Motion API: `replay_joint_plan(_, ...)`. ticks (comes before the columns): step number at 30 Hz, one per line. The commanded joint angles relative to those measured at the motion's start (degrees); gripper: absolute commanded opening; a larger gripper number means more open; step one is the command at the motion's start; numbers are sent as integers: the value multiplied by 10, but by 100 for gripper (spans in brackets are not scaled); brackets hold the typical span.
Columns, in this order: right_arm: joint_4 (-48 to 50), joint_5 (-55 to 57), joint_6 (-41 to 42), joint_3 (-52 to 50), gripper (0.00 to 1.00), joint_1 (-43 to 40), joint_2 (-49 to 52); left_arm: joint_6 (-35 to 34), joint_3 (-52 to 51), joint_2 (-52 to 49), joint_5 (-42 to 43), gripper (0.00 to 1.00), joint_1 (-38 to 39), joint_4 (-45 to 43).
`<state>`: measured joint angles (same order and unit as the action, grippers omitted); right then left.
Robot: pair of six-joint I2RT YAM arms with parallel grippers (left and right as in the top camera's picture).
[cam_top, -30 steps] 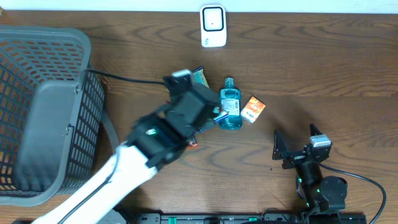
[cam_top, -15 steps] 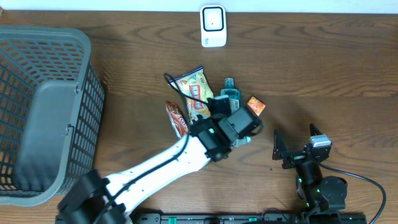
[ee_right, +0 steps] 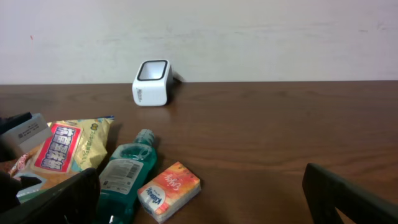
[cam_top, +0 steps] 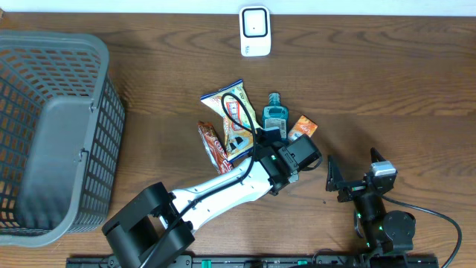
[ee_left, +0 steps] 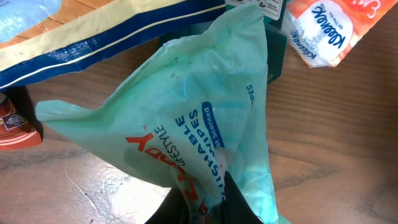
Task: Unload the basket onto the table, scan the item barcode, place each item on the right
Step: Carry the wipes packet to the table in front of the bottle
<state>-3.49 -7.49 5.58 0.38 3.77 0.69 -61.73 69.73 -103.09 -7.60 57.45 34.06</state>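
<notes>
L gripper (ee_left: 202, 202) clenched on green wipes pack (ee_left: 205, 118).
R gripper (cam_top: 353, 173) released, jaws wide, near right; scanner (cam_top: 254, 30) far centre.

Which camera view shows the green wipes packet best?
The left wrist view: the wipes packet fills the picture, pinched by the left gripper, lettering readable. Overhead, the left arm hides it. The right wrist view shows no clear part of it.
</notes>
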Motion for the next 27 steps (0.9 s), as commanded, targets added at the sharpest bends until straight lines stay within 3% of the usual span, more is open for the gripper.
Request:
replay_joint_plan(1,-2,3,-5,-1,99,3,-3,-8,-5,-2,-5,8,-1,2)
replay_joint_plan(14,-2,3,-5,-1,99,3,-3,-33,-80,-2,-5,9,-2,-19)
replay_joint_plan(17,-2,3,-5,-1,99,3,-3,-33,-83,-2,6,28,-2,-21)
replay_joint_plan(21,-2,3,-5,-1,99,3,-3,-18,-80,10,11,46,-2,-19)
replay_joint_plan(27,-2,3,-5,-1,99,3,-3,4,-75,77,-21,49,-2,-2)
